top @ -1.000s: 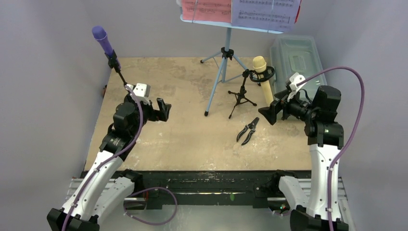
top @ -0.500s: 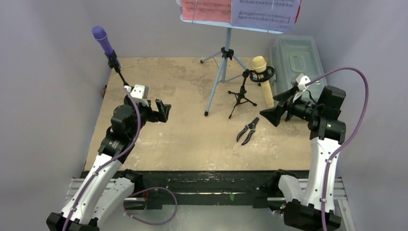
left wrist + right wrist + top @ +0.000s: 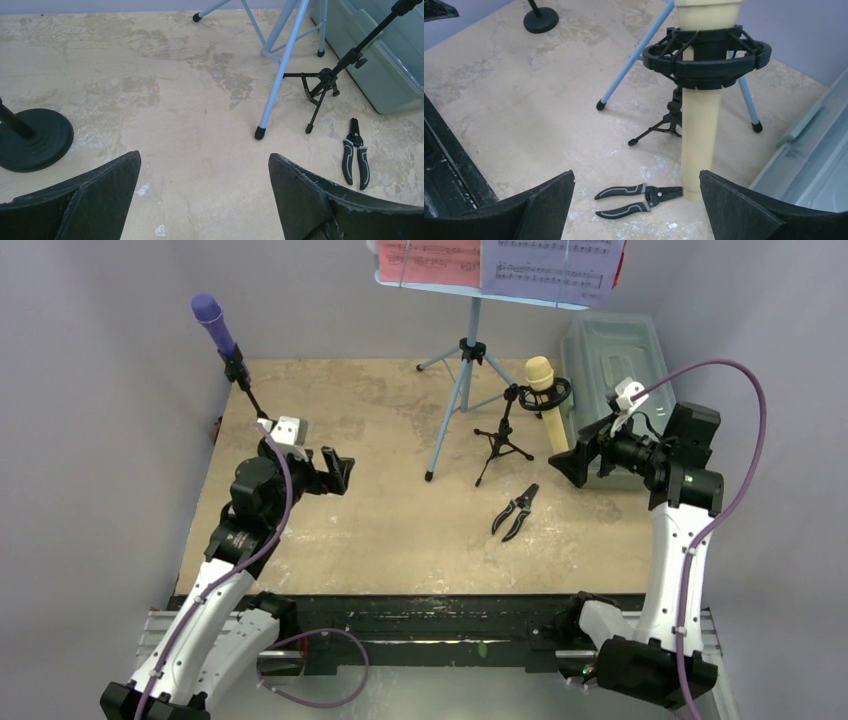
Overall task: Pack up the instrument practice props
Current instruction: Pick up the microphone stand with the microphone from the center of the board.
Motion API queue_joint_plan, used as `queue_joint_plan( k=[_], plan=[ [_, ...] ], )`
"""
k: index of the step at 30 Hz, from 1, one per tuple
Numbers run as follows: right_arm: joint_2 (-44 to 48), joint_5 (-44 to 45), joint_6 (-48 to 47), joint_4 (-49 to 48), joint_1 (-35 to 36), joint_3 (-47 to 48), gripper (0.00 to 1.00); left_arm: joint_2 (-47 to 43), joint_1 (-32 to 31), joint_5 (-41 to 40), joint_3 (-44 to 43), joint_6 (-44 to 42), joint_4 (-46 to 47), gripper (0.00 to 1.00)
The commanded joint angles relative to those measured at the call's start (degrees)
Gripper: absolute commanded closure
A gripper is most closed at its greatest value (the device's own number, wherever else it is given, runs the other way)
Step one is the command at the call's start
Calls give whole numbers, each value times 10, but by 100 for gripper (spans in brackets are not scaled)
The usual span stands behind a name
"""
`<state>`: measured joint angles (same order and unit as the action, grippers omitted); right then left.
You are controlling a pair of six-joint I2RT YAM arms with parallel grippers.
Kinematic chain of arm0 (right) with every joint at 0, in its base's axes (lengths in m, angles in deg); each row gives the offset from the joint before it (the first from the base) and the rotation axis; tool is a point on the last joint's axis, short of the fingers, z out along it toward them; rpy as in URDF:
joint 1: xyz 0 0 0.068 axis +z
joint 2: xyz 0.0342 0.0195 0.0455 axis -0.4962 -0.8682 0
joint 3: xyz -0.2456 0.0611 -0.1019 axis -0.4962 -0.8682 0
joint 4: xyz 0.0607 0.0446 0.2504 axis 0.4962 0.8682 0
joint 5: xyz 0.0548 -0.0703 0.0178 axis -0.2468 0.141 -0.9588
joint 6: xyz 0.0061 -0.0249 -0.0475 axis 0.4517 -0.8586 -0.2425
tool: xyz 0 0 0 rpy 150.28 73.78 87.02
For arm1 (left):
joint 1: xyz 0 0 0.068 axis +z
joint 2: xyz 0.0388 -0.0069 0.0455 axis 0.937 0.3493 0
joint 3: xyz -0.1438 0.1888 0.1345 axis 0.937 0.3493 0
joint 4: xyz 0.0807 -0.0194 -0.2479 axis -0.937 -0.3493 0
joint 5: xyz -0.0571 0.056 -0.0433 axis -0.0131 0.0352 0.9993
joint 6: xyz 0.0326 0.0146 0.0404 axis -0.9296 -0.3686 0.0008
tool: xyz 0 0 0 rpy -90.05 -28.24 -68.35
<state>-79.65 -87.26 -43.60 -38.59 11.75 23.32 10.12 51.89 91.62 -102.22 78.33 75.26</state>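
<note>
1. My two grippers, left (image 3: 205, 160) and right (image 3: 636, 175), both hang with fingers spread, holding nothing.
2. One pair of black-handled pliers (image 3: 651, 195) lies near the right gripper.
3. Two microphones. The cream microphone (image 3: 699, 130) stands straight ahead of my right gripper, in a black tripod's (image 3: 672, 109) cradle. The purple microphone (image 3: 212, 322) tilts on a black round-base pole (image 3: 32, 140) beyond my left gripper.
4. One translucent grey-green plastic box (image 3: 615, 355) — contents unclear.
5. Farthest, one light-blue music desk (image 3: 462, 380) carries one red page (image 3: 430, 258) and one purple page (image 3: 550, 265).
</note>
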Motion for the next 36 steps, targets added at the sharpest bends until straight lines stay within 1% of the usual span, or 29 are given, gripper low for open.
queue_joint_plan(
  k=[1,7,9,12,16,21,24,26,31,34,36],
  plan=[
    [-37,7,-44,-1,7,55,1,4,12,28,0,11,31,0],
    [-117,-6,-73,-57,31,94,1,21,14,57,5,16,48,0],
    [-131,-11,-79,-71,37,93,1,28,15,62,5,18,51,0],
    [-131,-30,-78,-108,39,61,1,27,16,66,5,18,51,0],
    [-119,-41,-47,-166,40,15,1,18,16,89,10,23,61,0],
    [-116,-31,-60,-168,39,5,1,10,17,131,16,26,77,0],
    [-116,-54,-32,-226,39,-39,1,11,18,155,17,27,84,0],
    [-117,-57,-23,-269,39,-65,1,15,18,179,21,29,95,0],
    [-125,-51,6,-321,39,-90,1,32,18,267,39,45,157,2],
    [-130,-56,21,-350,42,-97,1,50,18,302,43,55,177,2],
    [-136,-61,28,-364,45,-96,1,60,18,306,44,56,180,2]
  ],
)
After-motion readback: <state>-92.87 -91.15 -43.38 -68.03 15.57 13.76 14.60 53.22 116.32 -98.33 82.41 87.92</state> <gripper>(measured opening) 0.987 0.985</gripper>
